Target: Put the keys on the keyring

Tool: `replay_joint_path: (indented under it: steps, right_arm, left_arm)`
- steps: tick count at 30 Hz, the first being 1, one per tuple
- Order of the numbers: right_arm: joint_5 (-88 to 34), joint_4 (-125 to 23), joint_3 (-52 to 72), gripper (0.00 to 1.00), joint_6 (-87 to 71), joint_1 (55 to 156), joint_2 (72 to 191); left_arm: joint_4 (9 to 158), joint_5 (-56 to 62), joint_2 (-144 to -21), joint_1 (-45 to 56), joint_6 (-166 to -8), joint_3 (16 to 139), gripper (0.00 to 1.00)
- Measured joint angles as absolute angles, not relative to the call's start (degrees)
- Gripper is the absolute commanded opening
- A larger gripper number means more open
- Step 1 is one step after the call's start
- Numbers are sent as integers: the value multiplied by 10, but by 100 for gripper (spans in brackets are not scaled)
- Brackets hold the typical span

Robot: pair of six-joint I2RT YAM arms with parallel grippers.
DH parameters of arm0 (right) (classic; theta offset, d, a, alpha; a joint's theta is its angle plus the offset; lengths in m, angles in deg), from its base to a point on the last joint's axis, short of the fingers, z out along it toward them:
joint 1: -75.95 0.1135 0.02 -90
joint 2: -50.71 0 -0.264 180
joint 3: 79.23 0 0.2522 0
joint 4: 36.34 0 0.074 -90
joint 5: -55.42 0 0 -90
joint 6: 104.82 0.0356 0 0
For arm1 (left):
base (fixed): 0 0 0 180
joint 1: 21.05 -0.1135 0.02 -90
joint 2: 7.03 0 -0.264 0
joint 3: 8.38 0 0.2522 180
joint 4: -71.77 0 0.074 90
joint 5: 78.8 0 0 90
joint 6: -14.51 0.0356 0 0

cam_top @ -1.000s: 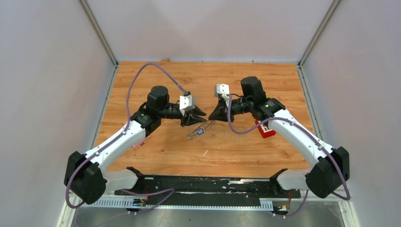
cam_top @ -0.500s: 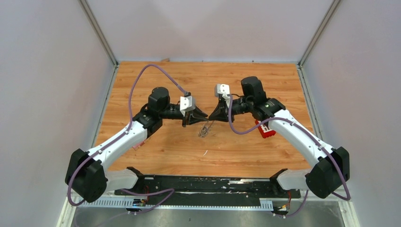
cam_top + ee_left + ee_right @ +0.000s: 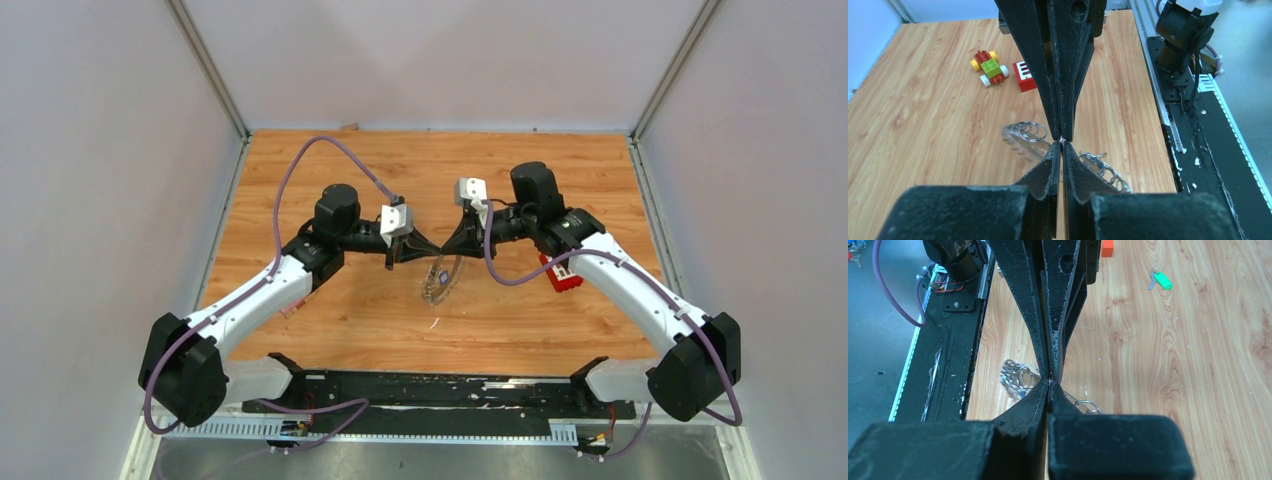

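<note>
**Two arms over a wooden bench, near edge to far.** The arms reach from the near edge of the bench (image 3: pixel 360 320) and meet tip to tip over its middle.

- **Near left:** a pink card (image 3: pixel 297 305) lies partly hidden under the left arm.
- **Middle:** the keyring (image 3: pixel 438 282) hangs tilted just below the meeting tips, with small silver loops fanned round it. A blue key (image 3: pixel 441 274) shows against it.
- **Left gripper** (image 3: pixel 1062 146): the jaws stand at a hairline slit. Whether they pinch the ring cannot be told.
- **Right gripper** (image 3: pixel 1049 383): the jaws are pressed together on the keyring's upper rim.
- **Toward the right edge:** a red block (image 3: pixel 1024 76) with white squares stands just beside a toy car (image 3: pixel 989 67) built of bricks.
- **Farther off:** the green key (image 3: pixel 1160 280) lies flat on bare wood, well apart from the ring. An orange block (image 3: pixel 1107 247) sits beyond it.
</note>
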State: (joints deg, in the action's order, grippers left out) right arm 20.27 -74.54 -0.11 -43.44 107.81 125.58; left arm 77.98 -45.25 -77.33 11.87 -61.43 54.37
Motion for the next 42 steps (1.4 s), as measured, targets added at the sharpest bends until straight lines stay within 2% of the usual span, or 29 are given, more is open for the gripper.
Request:
replay_joint_path:
  steps: [3, 15, 36, 42]
  right_arm:
    - [202, -746, -2, 0, -434, 1078, 1255]
    - [184, -746, -8, 0, -434, 1078, 1255]
    - [154, -735, -8, 30, -443, 1078, 1256]
    - [157, -751, -8, 35, -468, 1077, 1256]
  left_arm:
    - [778, -453, -775, 119, -615, 544, 0]
    - [763, -455, -795, 118, -635, 544, 0]
    - [690, -426, -774, 110, -715, 491, 0]
    - [659, -427, -764, 103, -740, 478, 0]
